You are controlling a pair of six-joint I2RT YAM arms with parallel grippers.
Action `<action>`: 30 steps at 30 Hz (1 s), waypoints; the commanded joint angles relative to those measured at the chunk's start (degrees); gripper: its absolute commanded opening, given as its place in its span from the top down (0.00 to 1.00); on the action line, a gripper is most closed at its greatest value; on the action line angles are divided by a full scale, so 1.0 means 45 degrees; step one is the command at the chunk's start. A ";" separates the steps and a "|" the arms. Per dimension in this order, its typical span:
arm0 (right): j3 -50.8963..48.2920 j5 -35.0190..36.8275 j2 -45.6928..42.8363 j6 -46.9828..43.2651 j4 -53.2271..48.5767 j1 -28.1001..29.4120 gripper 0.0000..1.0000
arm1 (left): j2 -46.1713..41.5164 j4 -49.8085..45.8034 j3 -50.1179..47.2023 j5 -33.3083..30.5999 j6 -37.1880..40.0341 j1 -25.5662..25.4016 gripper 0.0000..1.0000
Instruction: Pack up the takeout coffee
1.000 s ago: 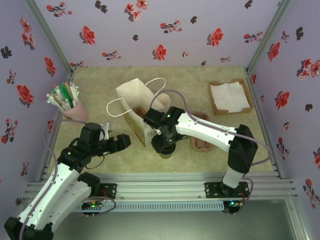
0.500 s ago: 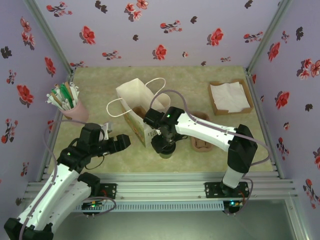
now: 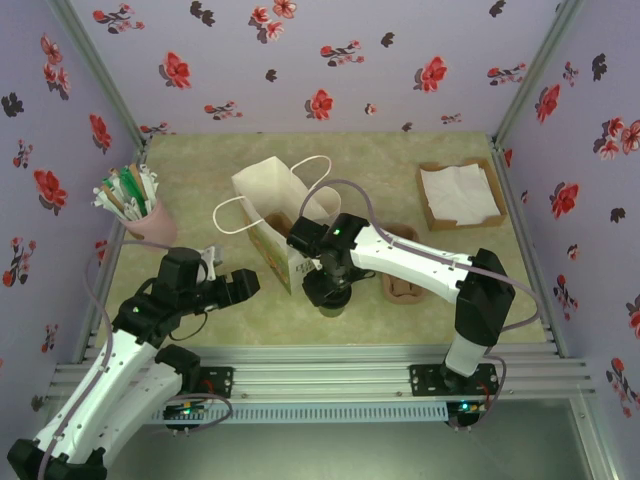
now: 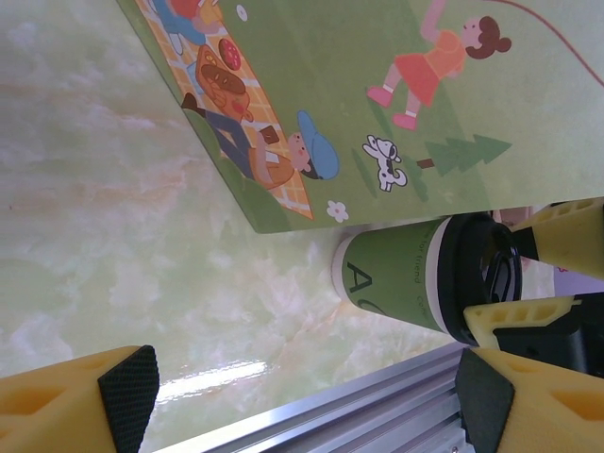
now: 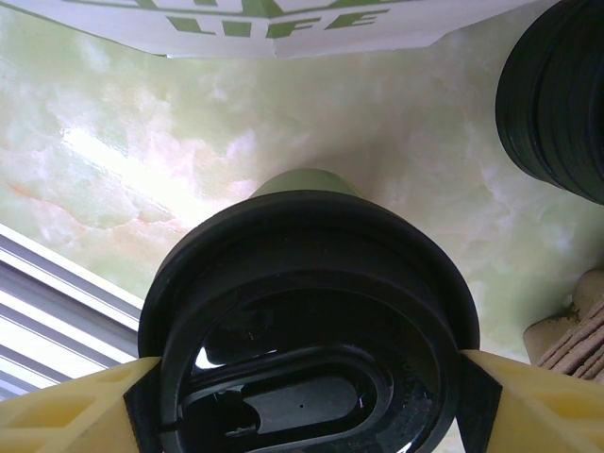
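The takeout coffee [image 4: 396,278], a small green cup with a black lid [image 5: 311,311], stands on the table just in front of the white paper bag [image 3: 275,215]. The bag stands upright with its mouth open, and its printed side [image 4: 377,94] faces my left wrist camera. My right gripper [image 3: 328,290] reaches down from above, hiding most of the cup in the top view. Its yellow fingers [image 4: 576,236] sit on both sides of the lid, pads against the rim. My left gripper [image 3: 240,285] is open and holds nothing. It hovers low, left of the bag, pointing toward the cup.
A pink cup of straws [image 3: 135,205] stands at the left. A cardboard tray of napkins [image 3: 460,195] sits at the back right. A brown carrier [image 3: 403,280] lies right of the cup, and a stack of black lids [image 5: 557,104] is close by. The metal rail [image 3: 320,365] runs along the near edge.
My left gripper has barely moved. The right arm, the cup and the bag have not moved.
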 commanded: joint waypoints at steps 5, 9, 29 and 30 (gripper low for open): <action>-0.0240 0.0300 0.0431 -0.0096 -0.0079 0.0024 0.22 | -0.0220 -0.0322 0.0479 -0.0298 0.0045 -0.0079 0.15; -0.0250 0.0285 0.0447 -0.0090 -0.0059 0.0034 0.23 | -0.0240 -0.0352 0.0519 -0.0345 0.0049 -0.0078 0.15; -0.0069 0.0575 -0.1224 0.0348 -0.0755 0.0312 0.33 | -0.0248 -0.1935 0.2771 -0.2445 0.0938 -0.0062 0.14; -0.0099 0.0566 -0.1418 0.0392 -0.0810 0.0339 0.34 | -0.0108 -0.2055 0.3072 -0.2658 0.1040 -0.0066 0.14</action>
